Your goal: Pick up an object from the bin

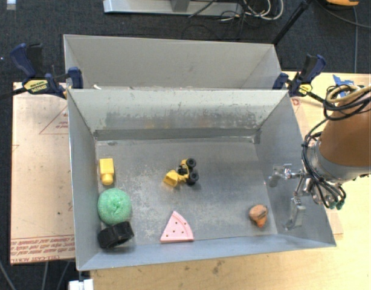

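The gripper (286,197) hung just right of the small brown lump (258,215), fingers spread wide with nothing between; the approach step seemed in hand, no grasp yet made. Next it would need to centre over the lump and descend; the arm (348,144) leaned in from farther right of it.

The arm (348,144) runs off the right edge under its orange cover and cables, the gripper (289,197) merges with the grey bin wall (282,138) behind it, and two things are too small to identify: the yellow-and-black toy (184,174) and the brownish lump (258,215).
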`<move>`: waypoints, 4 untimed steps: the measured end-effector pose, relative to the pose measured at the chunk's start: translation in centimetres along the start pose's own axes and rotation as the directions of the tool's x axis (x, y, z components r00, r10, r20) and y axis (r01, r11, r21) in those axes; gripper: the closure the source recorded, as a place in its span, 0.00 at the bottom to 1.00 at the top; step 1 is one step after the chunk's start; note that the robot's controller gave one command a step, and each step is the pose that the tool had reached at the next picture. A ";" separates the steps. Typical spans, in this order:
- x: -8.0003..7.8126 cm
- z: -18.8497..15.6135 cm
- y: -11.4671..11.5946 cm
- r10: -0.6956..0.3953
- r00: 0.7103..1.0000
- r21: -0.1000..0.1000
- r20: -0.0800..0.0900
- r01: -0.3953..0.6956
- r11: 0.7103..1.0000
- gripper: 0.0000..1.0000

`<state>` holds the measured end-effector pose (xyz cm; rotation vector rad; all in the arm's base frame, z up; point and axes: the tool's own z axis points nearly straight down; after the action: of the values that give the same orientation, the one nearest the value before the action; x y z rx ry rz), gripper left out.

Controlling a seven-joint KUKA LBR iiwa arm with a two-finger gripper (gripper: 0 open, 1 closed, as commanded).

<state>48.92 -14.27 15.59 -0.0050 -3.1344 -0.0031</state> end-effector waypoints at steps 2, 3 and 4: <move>0.0 3.5 0.3 -0.073 0.997 0.004 0.013 0.073 0.997 0.00; 0.3 6.0 1.6 -0.351 0.936 0.005 0.012 0.351 0.936 0.00; 0.2 7.3 1.0 -0.293 0.956 0.007 0.016 0.293 0.956 0.00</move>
<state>48.68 -13.20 8.31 0.4614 -3.1172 0.0019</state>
